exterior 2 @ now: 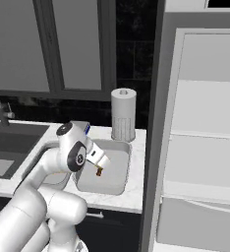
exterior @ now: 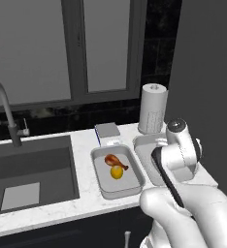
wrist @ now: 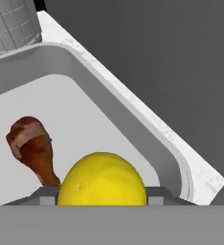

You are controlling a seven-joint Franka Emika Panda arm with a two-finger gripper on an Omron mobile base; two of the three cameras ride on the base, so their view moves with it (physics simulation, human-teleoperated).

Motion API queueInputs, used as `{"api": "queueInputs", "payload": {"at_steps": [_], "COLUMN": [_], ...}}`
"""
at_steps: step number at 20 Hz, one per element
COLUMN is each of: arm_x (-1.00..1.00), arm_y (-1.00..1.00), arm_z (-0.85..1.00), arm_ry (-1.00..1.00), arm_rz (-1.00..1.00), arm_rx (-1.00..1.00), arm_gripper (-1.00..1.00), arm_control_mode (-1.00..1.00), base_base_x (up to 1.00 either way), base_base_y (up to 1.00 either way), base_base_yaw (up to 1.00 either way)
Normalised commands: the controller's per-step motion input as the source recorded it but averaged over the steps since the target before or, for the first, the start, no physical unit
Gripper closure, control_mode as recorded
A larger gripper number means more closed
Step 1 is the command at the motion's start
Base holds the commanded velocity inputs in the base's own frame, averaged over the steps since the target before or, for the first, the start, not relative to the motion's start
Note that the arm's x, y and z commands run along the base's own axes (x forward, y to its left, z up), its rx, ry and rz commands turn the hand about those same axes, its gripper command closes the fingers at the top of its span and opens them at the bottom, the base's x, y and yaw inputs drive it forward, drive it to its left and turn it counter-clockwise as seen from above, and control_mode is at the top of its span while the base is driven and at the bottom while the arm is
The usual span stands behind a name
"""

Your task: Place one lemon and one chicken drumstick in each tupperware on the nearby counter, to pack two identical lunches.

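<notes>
One lemon [wrist: 102, 179] clamped in my end effector [wrist: 102, 201], hanging over the right tupperware [wrist: 133, 119].
If I let go too high it could roll, knocking the chicken drumstick [wrist: 32, 147] or bouncing onto the counter [wrist: 147, 119].

A tall window [exterior: 79, 48] with dark frames and pale grey panes stands behind the counter [exterior: 84, 198], above a strip of black glossy backsplash [exterior: 62, 114]. A dark sunken sink [exterior: 30, 169] with a curved silver faucet [exterior: 1, 109] lies at the left. A white paper towel roll [exterior: 152, 109] stands upright near the back wall. At the right rises a tall grey cabinet [exterior 2: 200, 138].
</notes>
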Motion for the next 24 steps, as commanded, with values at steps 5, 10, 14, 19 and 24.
{"api": "queueInputs", "payload": {"at_steps": [5,10,14,19,24], "arm_x": [0.51,0.52,0.17,-0.29,-0.59], "arm_y": [-0.15,0.0,-0.11,0.06,0.43], "arm_z": [-0.37,-0.34,0.0,0.8,0.92], "arm_ry": [0.0,0.0,0.0,-0.01,-0.04], "arm_rz": [0.0,0.0,0.0,0.01,0.06], "arm_rx": [0.0,0.0,0.0,0.0,-0.06], "arm_gripper": [-1.0,-1.0,-1.0,-1.0,-1.0], "arm_control_mode": [-1.0,-1.0,-1.0,-1.0,-1.0], "base_base_x": [0.0,0.0,0.0,0.0,0.0], "base_base_y": [0.0,0.0,0.0,0.0,0.0], "base_base_yaw": [0.0,0.0,0.0,0.0,0.0]}}
